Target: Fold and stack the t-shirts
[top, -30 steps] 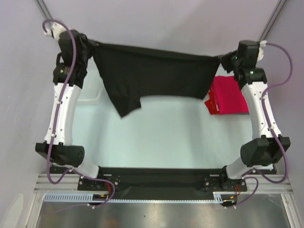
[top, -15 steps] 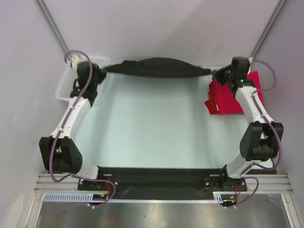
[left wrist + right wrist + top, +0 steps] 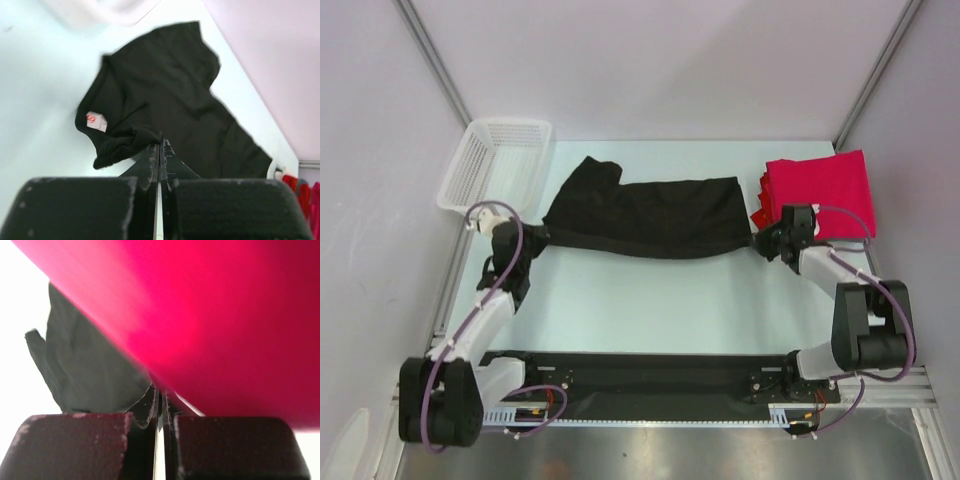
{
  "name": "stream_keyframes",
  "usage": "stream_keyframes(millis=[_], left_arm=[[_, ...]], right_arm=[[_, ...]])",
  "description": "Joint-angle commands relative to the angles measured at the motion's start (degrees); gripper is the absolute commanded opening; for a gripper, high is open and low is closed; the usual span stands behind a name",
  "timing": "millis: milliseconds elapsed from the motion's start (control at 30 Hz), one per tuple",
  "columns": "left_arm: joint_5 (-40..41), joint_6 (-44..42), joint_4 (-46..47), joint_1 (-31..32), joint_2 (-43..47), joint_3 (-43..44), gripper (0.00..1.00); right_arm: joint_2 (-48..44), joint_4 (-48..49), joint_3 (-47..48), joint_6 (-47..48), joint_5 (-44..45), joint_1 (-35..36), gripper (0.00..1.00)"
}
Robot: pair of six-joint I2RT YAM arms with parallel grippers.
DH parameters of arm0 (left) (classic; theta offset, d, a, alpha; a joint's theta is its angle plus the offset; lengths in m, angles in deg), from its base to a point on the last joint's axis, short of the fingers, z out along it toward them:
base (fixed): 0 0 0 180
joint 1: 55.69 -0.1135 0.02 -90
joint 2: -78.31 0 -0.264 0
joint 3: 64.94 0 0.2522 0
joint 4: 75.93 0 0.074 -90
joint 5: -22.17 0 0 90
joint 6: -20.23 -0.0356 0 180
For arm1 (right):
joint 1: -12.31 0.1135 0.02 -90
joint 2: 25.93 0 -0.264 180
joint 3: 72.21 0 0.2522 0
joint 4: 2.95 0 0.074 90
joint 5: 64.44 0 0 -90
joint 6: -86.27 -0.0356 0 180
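The black t-shirt is being laid across the middle of the table, its near edge still held up, with a sleeve pointing to the far left. My left gripper is low at its left near corner and shut on a bunched edge of the cloth. My right gripper is low at its right near corner and shut on the black cloth. The stack of folded red t-shirts lies just right of the black shirt. It fills most of the right wrist view.
A white mesh basket stands at the far left corner, just beyond the left arm. The enclosure's grey walls and corner posts ring the table. The red stack lies close against my right gripper.
Both arms held the black t-shirt stretched in the air, swung it to the back, then came down and toward the near side. The shirt's far part now lies on the table, its near edge still held up.
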State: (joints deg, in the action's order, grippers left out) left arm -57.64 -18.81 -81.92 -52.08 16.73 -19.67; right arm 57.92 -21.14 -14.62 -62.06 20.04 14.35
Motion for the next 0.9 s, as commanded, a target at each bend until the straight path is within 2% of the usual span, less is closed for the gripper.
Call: stream_keyframes(millis=[0,33,200,333,400,433,467,500,533,567,667,733,833,867], left_arm=[[2.10,1.25,3.57,-0.54,8.37,-8.28,0.00],[2.37,1.33,3.22,-0.54,10.32,-11.96,0.00],[3.68,1.69,-3.89,-0.54,23.33,-19.37,0.01],[4.22,2.92,-12.06,-0.54,31.07,-23.06,0.00],[4.13,4.32,-17.16,-0.54,33.89,-23.68,0.00],[4.04,5.45,-21.52,-0.54,34.59,-23.77,0.00],[3.96,6.16,-23.66,-0.54,36.17,-23.77,0.08],[3.69,6.78,-25.24,-0.54,36.96,-24.21,0.16],[3.52,7.92,-28.04,-0.54,37.84,-24.30,0.26],[3.86,8.45,-29.73,-0.54,39.42,-24.30,0.45],[4.92,8.37,-33.95,-0.54,43.54,-23.25,0.68],[5.36,6.71,-36.24,-0.54,45.14,-21.06,0.72],[5.45,3.03,-36.95,-0.54,45.68,-16.84,0.74],[3.97,1.96,-36.60,-0.45,45.24,-15.96,0.75]], right_arm=[[-5.53,3.90,-6.73,0.23,2.43,1.12,0.00],[-8.41,3.81,-10.40,0.06,2.79,1.38,0.00],[-19.14,4.34,-19.56,-1.52,5.51,2.96,0.00],[-27.24,-1.98,-23.88,-3.54,9.56,4.89,0.01],[-30.93,-5.75,-25.81,-4.95,10.96,5.69,0.09],[-32.25,-9.25,-26.43,-7.04,11.66,6.91,0.24],[-34.61,-11.46,-26.78,-8.02,13.76,7.70,0.35],[-36.29,-13.22,-26.96,-9.16,15.26,9.10,0.50],[-37.70,-16.63,-27.05,-11.18,16.84,11.55,0.56],[-39.36,-18.06,-27.05,-12.07,19.73,13.15,0.63],[-45.69,-22.37,-26.52,-13.39,24.13,17.11,0.65],[-48.43,-24.22,-25.29,-12.70,25.81,18.25,0.65],[-48.17,-22.57,-22.67,-6.82,27.05,19.05,0.64],[-47.39,-21.51,-21.87,-2.02,27.05,19.22,0.63]])
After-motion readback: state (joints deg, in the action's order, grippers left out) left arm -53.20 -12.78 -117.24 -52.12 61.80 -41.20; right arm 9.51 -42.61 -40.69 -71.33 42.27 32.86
